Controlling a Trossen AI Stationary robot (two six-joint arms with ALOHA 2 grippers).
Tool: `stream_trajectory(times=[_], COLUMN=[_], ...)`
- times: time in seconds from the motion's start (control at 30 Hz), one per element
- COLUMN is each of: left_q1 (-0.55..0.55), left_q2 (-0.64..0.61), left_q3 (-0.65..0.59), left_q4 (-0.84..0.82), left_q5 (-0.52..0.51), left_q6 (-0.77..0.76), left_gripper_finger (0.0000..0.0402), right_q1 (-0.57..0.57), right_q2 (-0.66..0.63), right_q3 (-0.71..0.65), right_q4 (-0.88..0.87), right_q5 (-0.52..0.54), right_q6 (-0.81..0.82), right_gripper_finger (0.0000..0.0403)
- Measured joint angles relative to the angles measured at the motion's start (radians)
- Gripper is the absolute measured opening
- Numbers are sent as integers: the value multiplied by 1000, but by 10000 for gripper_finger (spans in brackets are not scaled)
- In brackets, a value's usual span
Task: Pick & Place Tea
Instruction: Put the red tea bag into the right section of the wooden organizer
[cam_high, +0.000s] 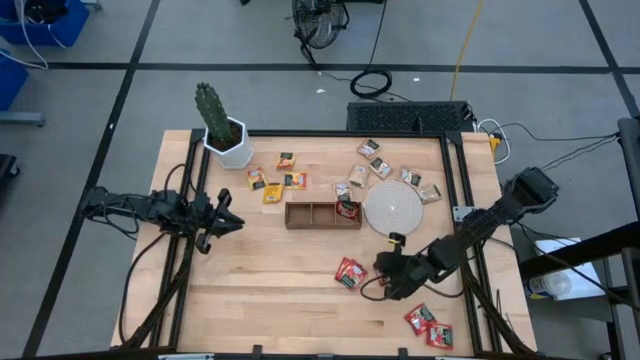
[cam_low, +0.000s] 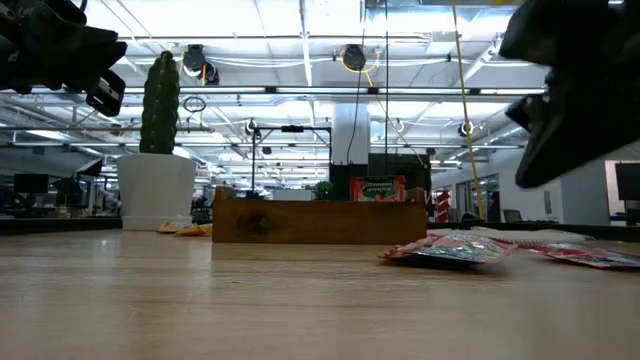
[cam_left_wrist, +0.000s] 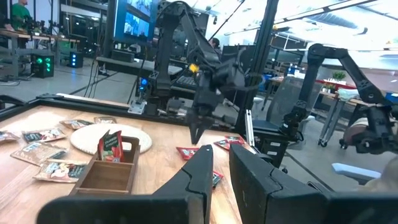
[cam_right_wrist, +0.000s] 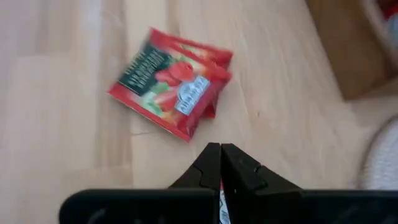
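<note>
Two red tea sachets (cam_right_wrist: 171, 81) lie overlapping, flat on the wooden table (cam_high: 300, 290), just ahead of my right gripper (cam_right_wrist: 221, 149). That gripper (cam_high: 382, 272) hangs shut above the table right of them, slanting down. A thin red strip shows in the slit farther back between its fingers. Whether that strip is a held sachet, I cannot tell. One red sachet (cam_high: 347, 208) stands upright in the right compartment of the wooden tray (cam_high: 322, 214). My left gripper (cam_left_wrist: 221, 162) waits level over the table's left edge (cam_high: 235, 222), its fingers a little apart with nothing between them.
A round whitish disc (cam_high: 392, 208) lies right of the tray. Tan sachets (cam_high: 375, 165) lie behind it and yellow-orange ones (cam_high: 272, 190) left of the tray. More red sachets (cam_high: 428, 325) sit at the near right corner. A potted cactus (cam_high: 228, 140) stands at the far left.
</note>
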Motion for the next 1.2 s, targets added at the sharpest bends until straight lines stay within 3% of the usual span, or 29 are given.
stream_trajectory(times=[0.17,0.3,0.4,0.67,1.0,1.2], left_q1=[0,0,0,0,0,0], left_q2=[0,0,0,0,0,0], left_q3=[0,0,0,0,0,0], left_q4=[0,0,0,-1,0,0], left_q5=[0,0,0,0,0,0], left_q6=[0,0,0,0,0,0], left_gripper_finger=[58,58,58,58,58,58], right_q1=[-11,-54,-81,-93,-44,-12], right_q2=[-45,-12,20,24,-6,-5], right_q3=[-3,-56,-87,-98,-98,-100], right_q4=[-158,-149,-69,-71,-54,107], right_q5=[24,17,-50,-212,-560,-576], right_q6=[-9,22,13,127,352,325], right_gripper_finger=[0,0,0,0,0,0])
